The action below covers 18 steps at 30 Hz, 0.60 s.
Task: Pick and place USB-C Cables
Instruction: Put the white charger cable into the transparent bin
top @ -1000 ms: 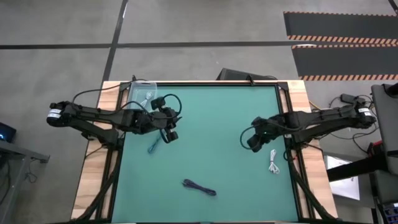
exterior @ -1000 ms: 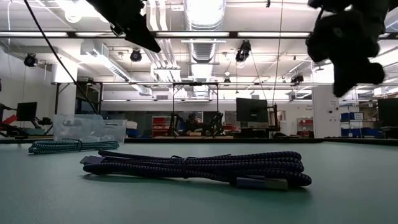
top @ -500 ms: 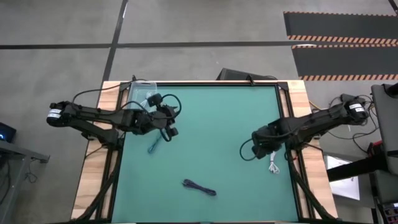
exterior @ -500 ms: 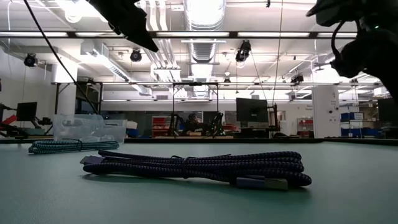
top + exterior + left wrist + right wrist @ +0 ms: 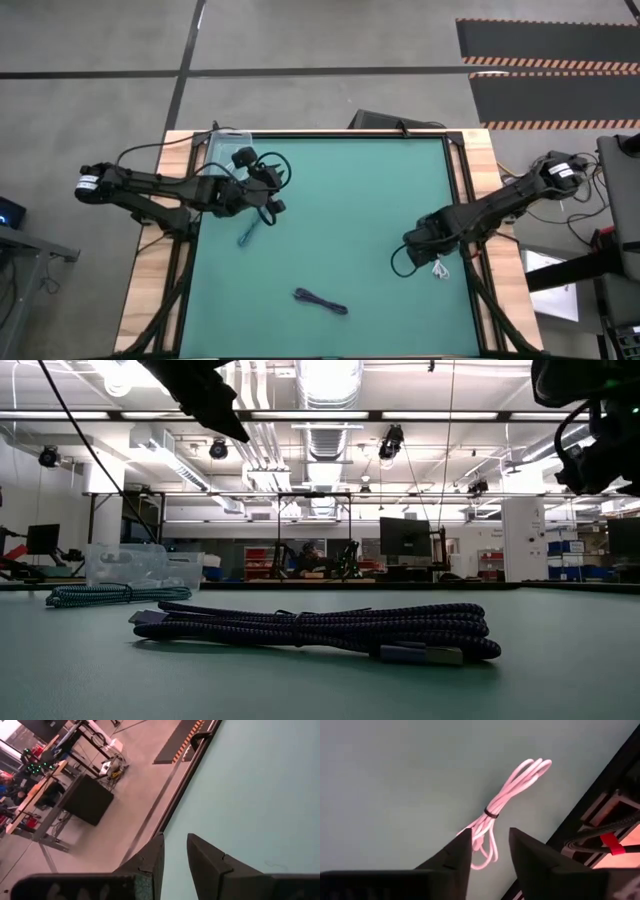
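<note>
White cable (image 5: 507,800), largely hidden from overhead, shows beyond right end effector's (image 5: 490,847) slightly spread fingers.

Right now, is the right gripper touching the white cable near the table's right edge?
Cannot tell. In the right wrist view the right gripper is open, with the white cable running into the gap between its fingers, but no plain contact or clearance shows. The high view hides the fingertips.

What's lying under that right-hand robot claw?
Beneath the right gripper, open, lies a white bundled cable tied with a dark band, on the green table mat. The fingers cover the cable's near end.
</note>
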Motion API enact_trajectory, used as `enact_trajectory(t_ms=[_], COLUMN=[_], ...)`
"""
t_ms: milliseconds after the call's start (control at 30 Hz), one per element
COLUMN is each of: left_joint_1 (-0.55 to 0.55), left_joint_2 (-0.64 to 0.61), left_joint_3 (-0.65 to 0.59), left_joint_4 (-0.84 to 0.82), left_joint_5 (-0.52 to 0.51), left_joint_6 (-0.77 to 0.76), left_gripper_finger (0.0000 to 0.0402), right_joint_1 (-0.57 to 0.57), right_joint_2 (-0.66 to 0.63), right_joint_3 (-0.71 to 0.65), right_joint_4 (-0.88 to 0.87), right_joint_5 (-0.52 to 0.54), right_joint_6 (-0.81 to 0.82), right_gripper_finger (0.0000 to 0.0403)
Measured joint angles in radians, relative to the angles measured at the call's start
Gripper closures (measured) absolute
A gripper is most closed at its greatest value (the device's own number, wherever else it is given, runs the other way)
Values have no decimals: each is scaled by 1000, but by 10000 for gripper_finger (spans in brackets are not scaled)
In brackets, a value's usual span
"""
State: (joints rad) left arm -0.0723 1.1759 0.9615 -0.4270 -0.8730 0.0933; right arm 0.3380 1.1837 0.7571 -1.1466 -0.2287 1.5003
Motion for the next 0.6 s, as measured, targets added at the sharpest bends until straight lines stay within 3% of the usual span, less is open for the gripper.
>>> enact_trajectory(t_ms=[267,600], left_joint_1=[0,0], left_joint_2=[0,0], left_joint_3=[0,0], left_joint_4=[0,0], left_joint_5=[0,0], left_joint_6=[-1,-2], left_gripper_finger=[334,334], right_joint_1=[14,14], right_joint_2=[50,56], right_joint_3=[-17,-76], right_joint_4=[7,72], right_joint_5=[19,19], right_joint_6=[8,12], right_gripper_finger=[220,211])
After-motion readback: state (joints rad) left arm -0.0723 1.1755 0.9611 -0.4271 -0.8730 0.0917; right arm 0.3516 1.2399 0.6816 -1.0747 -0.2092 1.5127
